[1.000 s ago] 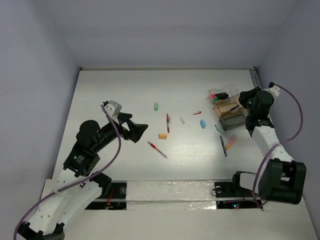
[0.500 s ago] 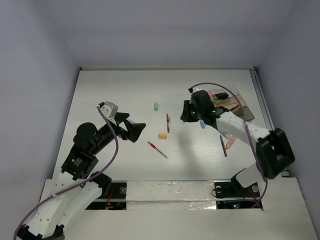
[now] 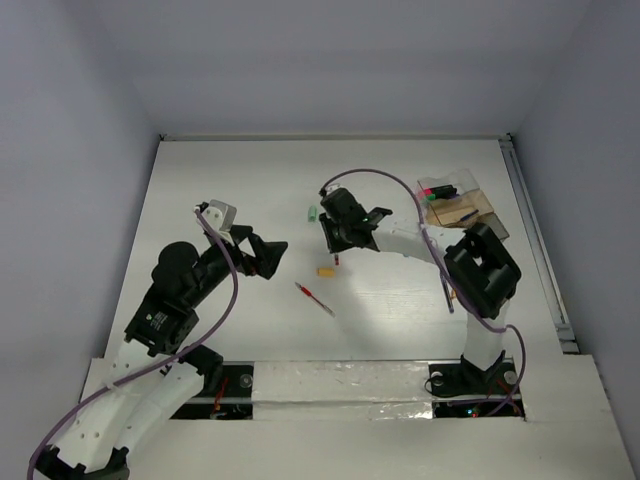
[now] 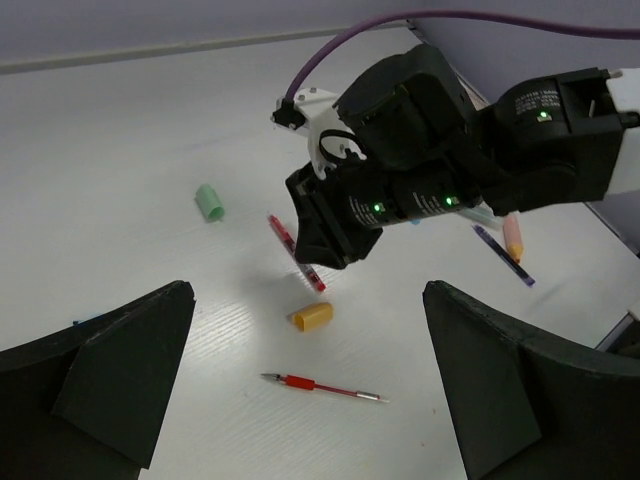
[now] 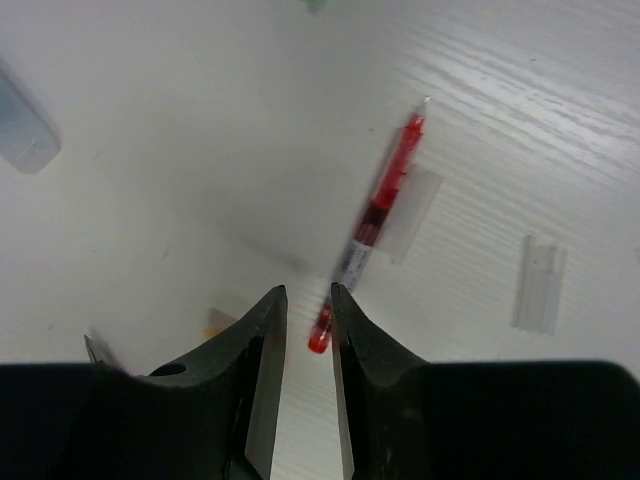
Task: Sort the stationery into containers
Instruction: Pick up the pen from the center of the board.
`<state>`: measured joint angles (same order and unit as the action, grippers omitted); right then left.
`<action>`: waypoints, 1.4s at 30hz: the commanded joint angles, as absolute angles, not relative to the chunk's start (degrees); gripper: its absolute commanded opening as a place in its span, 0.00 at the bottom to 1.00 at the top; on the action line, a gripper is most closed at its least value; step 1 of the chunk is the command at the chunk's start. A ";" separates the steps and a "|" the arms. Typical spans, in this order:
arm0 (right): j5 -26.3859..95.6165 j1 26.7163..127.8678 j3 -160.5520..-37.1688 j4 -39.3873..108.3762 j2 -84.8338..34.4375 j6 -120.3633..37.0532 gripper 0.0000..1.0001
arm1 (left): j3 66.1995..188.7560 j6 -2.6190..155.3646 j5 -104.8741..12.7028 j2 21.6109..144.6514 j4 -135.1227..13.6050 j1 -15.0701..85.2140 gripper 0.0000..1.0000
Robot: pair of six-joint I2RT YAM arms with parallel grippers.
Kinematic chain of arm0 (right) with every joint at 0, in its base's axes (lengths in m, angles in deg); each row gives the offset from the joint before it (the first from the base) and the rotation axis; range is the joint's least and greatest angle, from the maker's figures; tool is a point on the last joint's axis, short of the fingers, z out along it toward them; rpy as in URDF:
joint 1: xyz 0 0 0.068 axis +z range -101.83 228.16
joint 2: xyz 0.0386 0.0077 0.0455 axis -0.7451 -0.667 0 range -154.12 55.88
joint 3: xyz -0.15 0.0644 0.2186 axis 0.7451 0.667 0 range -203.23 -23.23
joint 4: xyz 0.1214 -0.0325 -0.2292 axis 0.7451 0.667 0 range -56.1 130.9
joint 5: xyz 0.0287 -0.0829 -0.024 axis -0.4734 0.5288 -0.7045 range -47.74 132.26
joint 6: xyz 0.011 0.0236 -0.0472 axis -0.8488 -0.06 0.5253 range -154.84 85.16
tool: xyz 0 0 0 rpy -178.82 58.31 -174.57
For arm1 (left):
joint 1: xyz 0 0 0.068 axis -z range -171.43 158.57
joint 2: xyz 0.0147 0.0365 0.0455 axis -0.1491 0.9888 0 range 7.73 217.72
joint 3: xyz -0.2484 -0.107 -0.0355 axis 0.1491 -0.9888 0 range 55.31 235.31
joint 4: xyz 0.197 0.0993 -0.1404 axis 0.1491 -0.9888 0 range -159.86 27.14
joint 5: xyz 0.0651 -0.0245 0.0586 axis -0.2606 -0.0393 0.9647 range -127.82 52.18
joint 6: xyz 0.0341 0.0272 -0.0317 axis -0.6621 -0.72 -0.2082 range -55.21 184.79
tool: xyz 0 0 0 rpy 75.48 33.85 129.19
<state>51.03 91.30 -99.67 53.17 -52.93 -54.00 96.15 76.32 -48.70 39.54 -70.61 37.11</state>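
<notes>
The right pincer (image 5: 306,292) is hovering over a red pen (image 5: 378,210) lying flat on the white counter (image 3: 230,190). Its jaws are standing narrowly apart and gripping nothing, and one end of the pen is showing in the gap at the fingertips. The left pincer (image 3: 270,257) is hanging wide open and empty, well left of that pen. An orange eraser (image 3: 325,271) is lying just nearer than the pen, and the clear compartment box (image 3: 482,203) is sitting well to its right.
</notes>
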 commanded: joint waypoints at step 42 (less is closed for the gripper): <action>48.67 107.40 -101.90 47.29 -43.71 -51.97 0.00 | 97.41 81.58 -45.28 39.09 -67.35 31.25 0.99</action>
